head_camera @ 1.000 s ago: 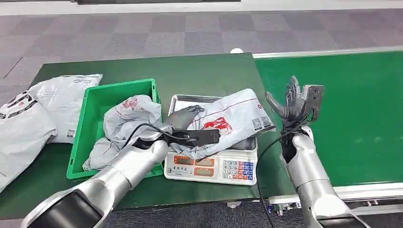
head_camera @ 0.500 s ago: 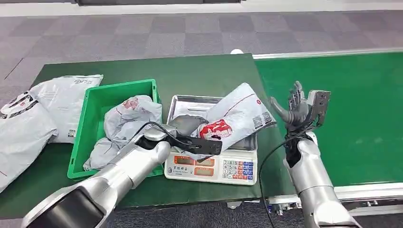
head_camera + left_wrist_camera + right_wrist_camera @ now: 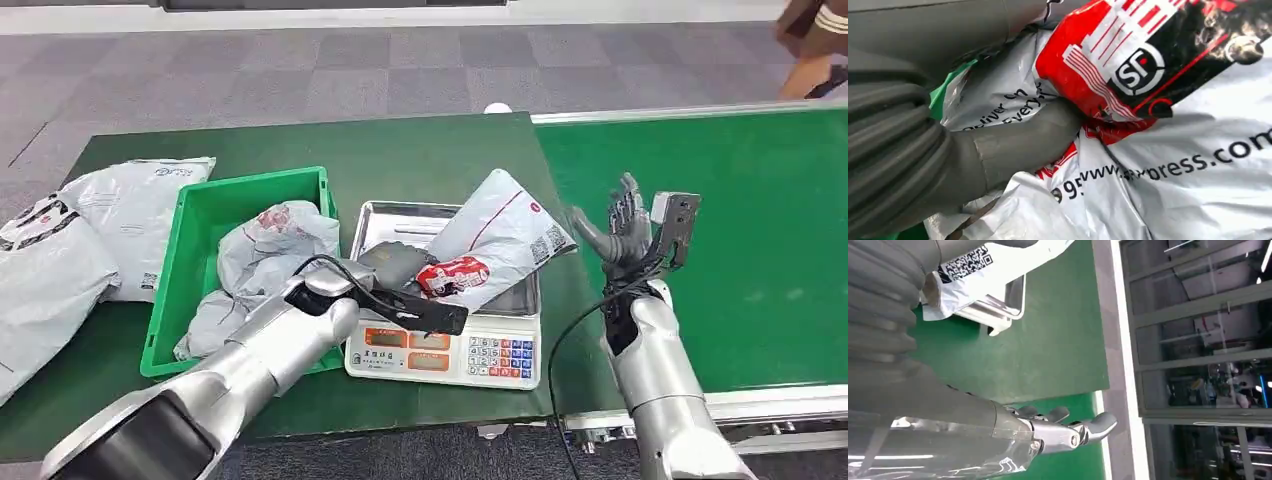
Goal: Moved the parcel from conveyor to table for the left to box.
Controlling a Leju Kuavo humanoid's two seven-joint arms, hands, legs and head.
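Your left hand (image 3: 395, 262) grips the parcel (image 3: 492, 243), which tilts up over the scale (image 3: 440, 345) near the desk (image 3: 420, 150) edge beside the conveyor (image 3: 760, 200). Your right hand (image 3: 620, 232) is raised over the conveyor's near side, fingers spread, holding nothing. Another parcel lies in the green bin (image 3: 200, 215).

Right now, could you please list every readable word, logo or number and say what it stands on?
"SF": logo on the parcel held by the left hand.
"express.com", "95", "Deliver on Every": same parcel.
Scale display and keypad: too small.
Parcels in the green bin and beside it: unreadable.
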